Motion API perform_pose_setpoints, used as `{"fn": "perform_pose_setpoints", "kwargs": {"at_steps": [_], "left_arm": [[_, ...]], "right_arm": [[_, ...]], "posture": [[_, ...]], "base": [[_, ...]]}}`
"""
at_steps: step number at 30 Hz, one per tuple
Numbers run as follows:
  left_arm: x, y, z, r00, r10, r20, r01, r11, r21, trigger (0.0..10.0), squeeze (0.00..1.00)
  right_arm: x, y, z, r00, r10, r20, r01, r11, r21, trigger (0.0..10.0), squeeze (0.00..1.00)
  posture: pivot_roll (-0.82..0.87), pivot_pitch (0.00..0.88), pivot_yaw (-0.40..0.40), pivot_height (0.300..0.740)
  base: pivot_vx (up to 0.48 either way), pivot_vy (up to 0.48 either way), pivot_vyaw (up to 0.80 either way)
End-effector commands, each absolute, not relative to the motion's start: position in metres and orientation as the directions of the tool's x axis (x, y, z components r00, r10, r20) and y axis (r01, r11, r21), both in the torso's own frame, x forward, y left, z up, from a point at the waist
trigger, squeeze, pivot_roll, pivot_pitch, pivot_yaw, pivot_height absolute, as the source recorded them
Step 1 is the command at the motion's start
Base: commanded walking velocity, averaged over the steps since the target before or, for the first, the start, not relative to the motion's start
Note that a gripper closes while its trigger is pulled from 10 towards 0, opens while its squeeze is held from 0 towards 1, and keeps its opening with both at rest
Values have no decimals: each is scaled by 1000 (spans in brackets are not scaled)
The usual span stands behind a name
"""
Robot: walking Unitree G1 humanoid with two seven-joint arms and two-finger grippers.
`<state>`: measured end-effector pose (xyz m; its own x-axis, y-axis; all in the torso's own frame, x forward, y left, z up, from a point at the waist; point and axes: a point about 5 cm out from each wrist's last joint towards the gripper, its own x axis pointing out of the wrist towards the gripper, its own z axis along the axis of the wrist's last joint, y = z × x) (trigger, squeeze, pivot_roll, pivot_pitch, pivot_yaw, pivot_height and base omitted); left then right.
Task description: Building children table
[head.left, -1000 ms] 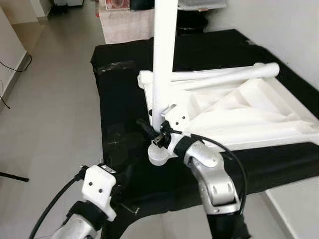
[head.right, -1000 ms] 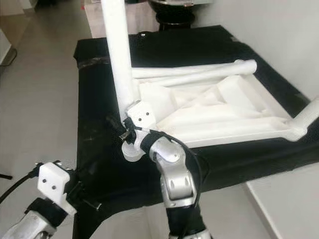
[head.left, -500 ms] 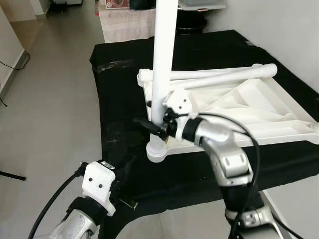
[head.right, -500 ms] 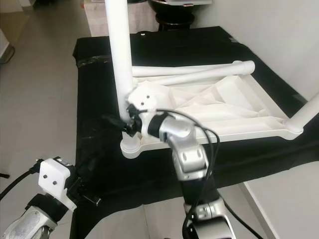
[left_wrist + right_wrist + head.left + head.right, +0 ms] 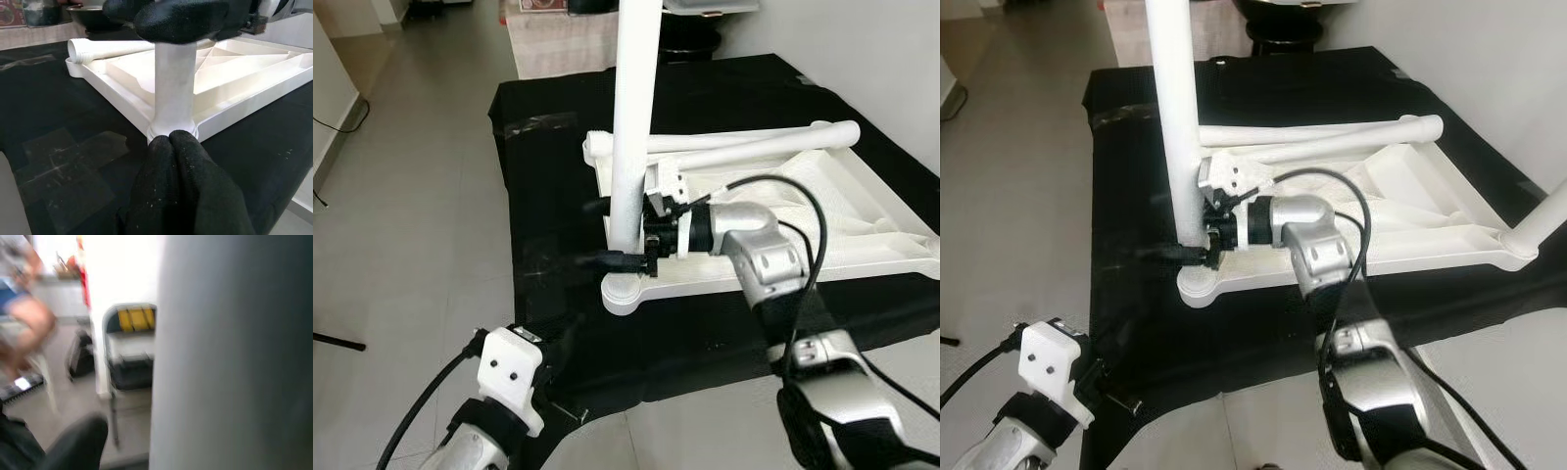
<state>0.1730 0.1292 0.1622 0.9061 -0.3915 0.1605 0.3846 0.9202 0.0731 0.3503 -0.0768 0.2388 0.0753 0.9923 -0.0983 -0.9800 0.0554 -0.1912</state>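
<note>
Right gripper [image 5: 615, 235]: your fingers are open around the upright table leg [image 5: 632, 127].
Leg: standing in tabletop [image 5: 862, 220] corner socket.
Left gripper [image 5: 176, 147]: fingers pressed together, holding nothing.

A black cloth [image 5: 558, 176] covers the table; pale grey floor tiles [image 5: 411, 215] stretch left; a blurred folding chair with yellow backrest [image 5: 132, 340] stands far off.

Upturned tabletop [image 5: 822, 211] on the cloth-covered table [image 5: 548, 186]

An upright leg [image 5: 631, 147] stands in the tabletop's near left corner. Two loose legs [image 5: 754, 147] lie along its far edge. The right gripper [image 5: 622, 235] is at the upright leg's base; the left gripper [image 5: 178, 147] is in front of that corner.
</note>
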Motion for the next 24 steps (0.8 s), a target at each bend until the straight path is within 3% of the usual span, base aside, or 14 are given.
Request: {"fn": "perform_pose_setpoints", "kwargs": {"at_steps": [1, 3, 4, 11, 16, 22, 24], "left_arm": [[170, 128, 162, 905, -395, 156, 389, 919, 71, 10000, 0], [169, 128, 163, 905, -397, 154, 390, 918, 71, 10000, 0], [168, 128, 163, 905, -397, 152, 391, 918, 70, 10000, 0], [165, 127, 164, 906, -397, 148, 391, 918, 67, 10000, 0], [165, 127, 164, 905, -398, 148, 393, 917, 66, 10000, 0], [166, 126, 164, 905, -399, 149, 393, 917, 65, 10000, 0], [168, 126, 163, 905, -399, 151, 393, 917, 65, 10000, 0]], "right_arm": [[350, -71, 240, 33, 995, -98, -982, 14, -189, 10000, 0], [351, -70, 241, 12, 995, -98, -984, -6, -180, 10000, 0], [353, -70, 242, -21, 996, -92, -986, -36, -165, 0, 0], [356, -73, 242, -86, 993, -79, -985, -97, -145, 0, 0], [355, -77, 240, -82, 995, -63, -986, -90, -143, 0, 0], [353, -84, 238, -34, 999, -14, -987, -36, -154, 0, 0], [349, -88, 228, 85, 996, 1, -985, 84, -153, 0, 0]], "posture": [[102, 183, -52, 740], [103, 184, -53, 740], [106, 191, -52, 740], [103, 198, -51, 740], [96, 194, -50, 740], [89, 190, -48, 740], [77, 177, -59, 740]], "base": [[0, 0, 0], [0, 0, 0], [0, 0, 0], [0, 0, 0], [0, 0, 0], [0, 0, 0], [0, 0, 0]]}}
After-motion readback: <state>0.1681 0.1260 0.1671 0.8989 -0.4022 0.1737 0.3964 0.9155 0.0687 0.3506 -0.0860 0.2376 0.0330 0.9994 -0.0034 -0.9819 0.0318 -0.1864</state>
